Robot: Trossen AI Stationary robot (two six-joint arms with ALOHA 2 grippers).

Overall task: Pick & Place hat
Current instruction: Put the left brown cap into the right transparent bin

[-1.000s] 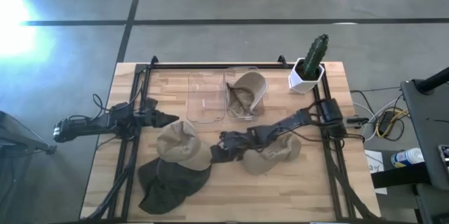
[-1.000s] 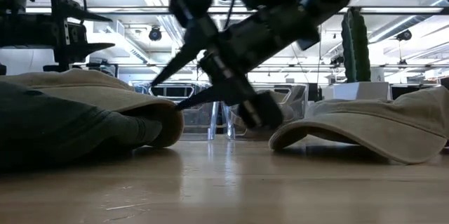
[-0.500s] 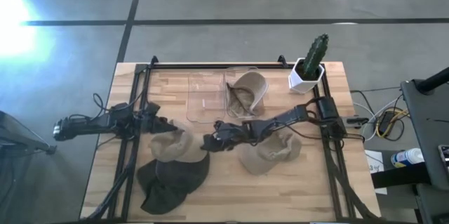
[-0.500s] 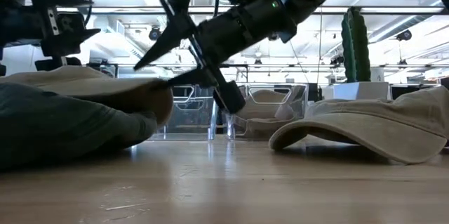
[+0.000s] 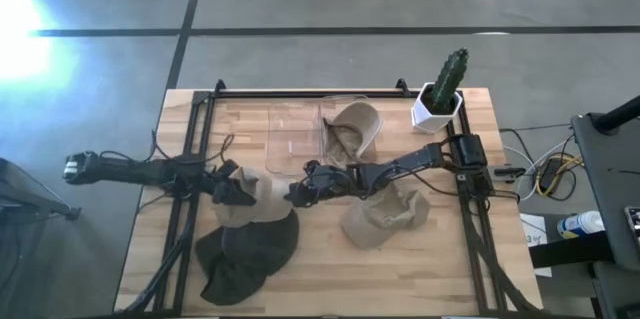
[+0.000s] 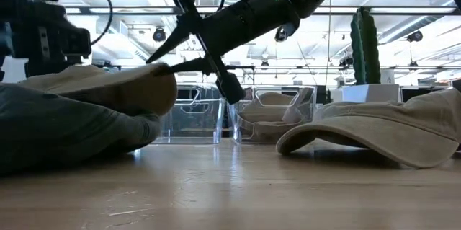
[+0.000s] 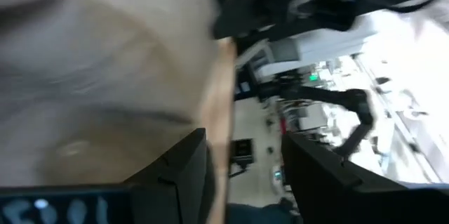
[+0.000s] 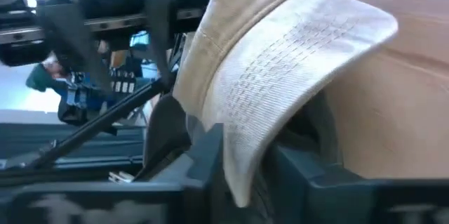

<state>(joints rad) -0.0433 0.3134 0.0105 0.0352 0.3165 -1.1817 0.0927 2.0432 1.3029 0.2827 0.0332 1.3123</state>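
Observation:
A tan cap (image 5: pixel 262 205) lies with its crown on a dark green hat (image 5: pixel 238 257) at the table's left near part. My right gripper (image 5: pixel 293 195) is at the cap's right side, shut on its brim. My left gripper (image 5: pixel 237 191) is at the cap's left side and open. In the left wrist view its fingers (image 7: pixel 184 171) stand on either side of the cap's edge (image 7: pixel 223 104); whether they touch it I cannot tell. A second tan cap (image 5: pixel 386 219) lies on the table to the right. A third tan hat (image 5: pixel 352 129) sits in a clear bin. My right gripper (image 6: pixel 160 64) pinches the tan cap's brim (image 8: pixel 277 76) between its two fingers. The fingers (image 6: pixel 189 34) come slanting down from the table's right side. The brim (image 6: pixel 148 78) is lifted off the table, while the crown (image 6: pixel 79 89) rests on the dark green hat (image 6: pixel 57 133).
Two clear bins (image 5: pixel 293 141) stand side by side at the far middle; the right one (image 5: pixel 330 119) holds the third hat. A potted cactus (image 5: pixel 443 91) stands at the far right corner. Bare wood (image 5: pixel 440 269) lies near the right near edge.
My right gripper has moved toward the table's left and up, taken the tan cap's brim and raised it off the table. The cap has bunched leftward; its crown stays on the dark hat. My left gripper has moved near, to the cap's left side.

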